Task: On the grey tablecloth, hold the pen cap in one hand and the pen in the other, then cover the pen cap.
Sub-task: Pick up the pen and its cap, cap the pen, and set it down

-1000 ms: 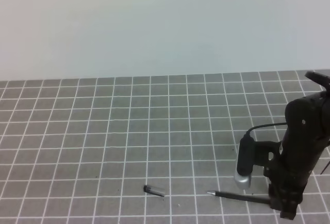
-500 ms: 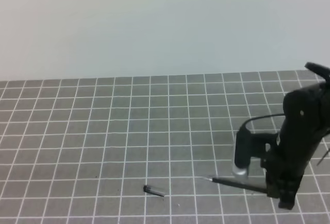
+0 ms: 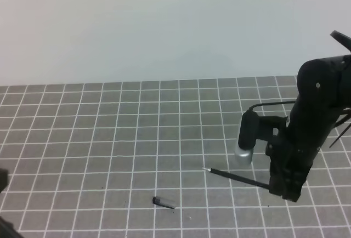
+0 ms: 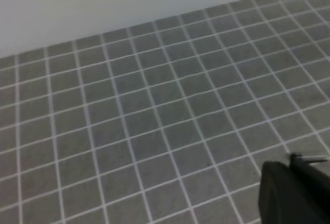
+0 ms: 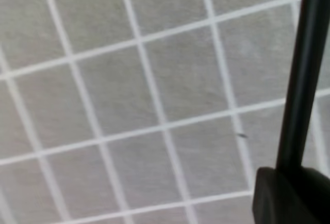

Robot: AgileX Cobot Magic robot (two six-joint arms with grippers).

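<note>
Right pincer (image 3: 285, 186) is clamped on the pen (image 3: 233, 176), gripping it at the back end, and the pen is up off the grey tablecloth (image 3: 109, 134), sticking out to the left with its silver tip pointing toward the middle of the desk. The pen sits close to level, tip a touch higher than the gripped end in the exterior high view. From the right wrist camera the pen's black barrel (image 5: 304, 74) runs straight up the right side of the picture out of the dark pincer body at the bottom, with the white grid blurred below it.

The pen cap (image 3: 163, 202) lies flat on the cloth near the front edge, left of and below the pen tip, well apart from it, with nothing touching it. In the left wrist view the cap (image 4: 304, 158) shows as a small dark sliver just past the top of the left pincer (image 4: 291, 195), low in the right corner. That left pincer is shut with nothing visible between its fingers, and its dark body fills only that corner; the rest of the view is bare grid running back to the pale wall (image 4: 103, 2)

In the exterior high view the left arm barely shows, just a dark edge (image 3: 4, 180) at the far left border
</note>
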